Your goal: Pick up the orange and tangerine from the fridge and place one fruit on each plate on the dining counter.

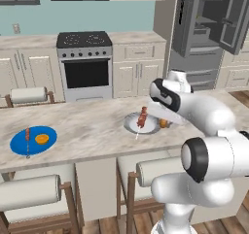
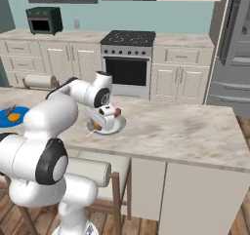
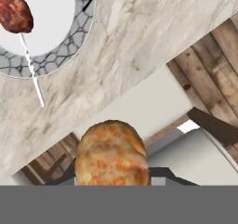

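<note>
Your end effector (image 3: pixel 114 183) grips the second mottled orange fruit (image 3: pixel 112 154) beside the pale grey-rimmed round plate (image 1: pixel 130 125) on the beige marbled tabletop (image 1: pixel 87 126); bright blue plate (image 1: pixel 19 143) already bears one.

The white arm (image 1: pixel 214 116) is stretched forward and bent down over the pale plate (image 1: pixel 131 125); the gripper (image 2: pixel 103 123) is closed on an orange fruit (image 3: pixel 111 153) beside that plate's rim.
</note>
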